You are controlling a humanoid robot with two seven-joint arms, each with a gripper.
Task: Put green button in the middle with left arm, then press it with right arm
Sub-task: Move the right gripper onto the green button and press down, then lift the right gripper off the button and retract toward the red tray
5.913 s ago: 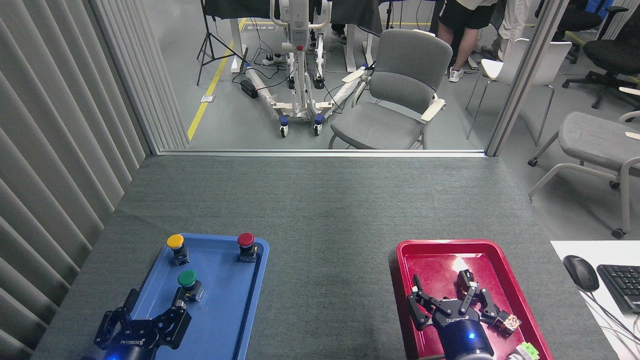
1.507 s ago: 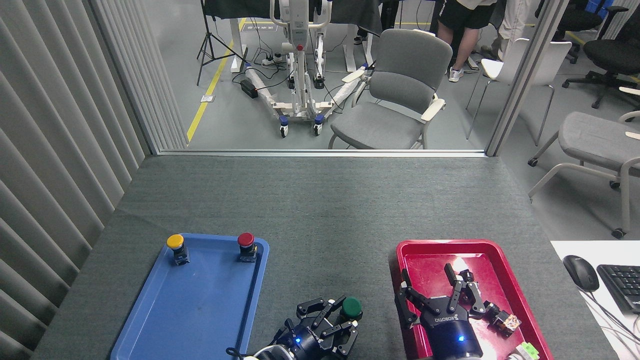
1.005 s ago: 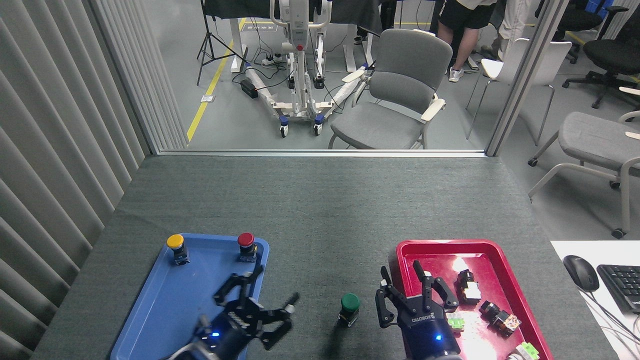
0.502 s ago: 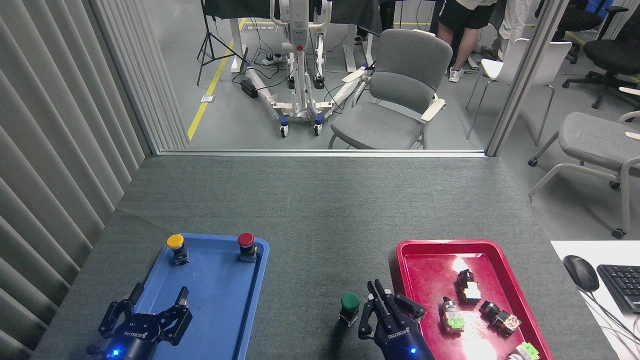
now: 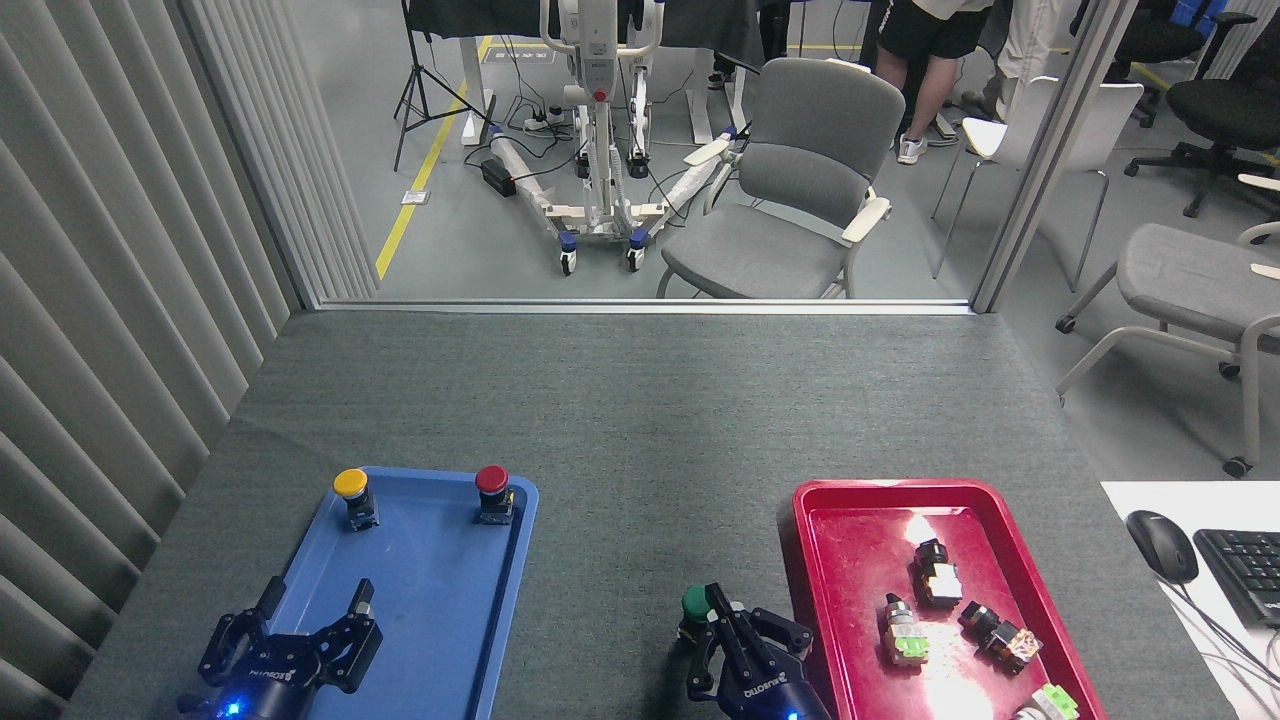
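Our right gripper (image 5: 716, 603) has its fingers drawn together into a point, and that point lies on the right edge of the green button (image 5: 695, 602), covering part of the cap; it holds nothing. The green button stands upright on the grey table mat (image 5: 640, 420), in the gap between the two trays.

Just right of our right gripper is the red tray (image 5: 806, 520), its near left rim touching or nearly touching the gripper body. In it lie several small switch parts: a black one (image 5: 935, 573), one with a green face (image 5: 903, 640), a dark one with an orange tip (image 5: 1000, 635), and a green-and-white piece (image 5: 1048, 703) at the lower edge.

Our left gripper (image 5: 312, 612) hovers with fingers spread apart and nothing between them, over the near end of the blue tray (image 5: 440, 620). At the far end of that tray stand the yellow button (image 5: 352, 494) and the red button (image 5: 492, 491), well apart from each other. A computer mouse (image 5: 1161, 545) and a keyboard (image 5: 1240, 570) sit at far right.
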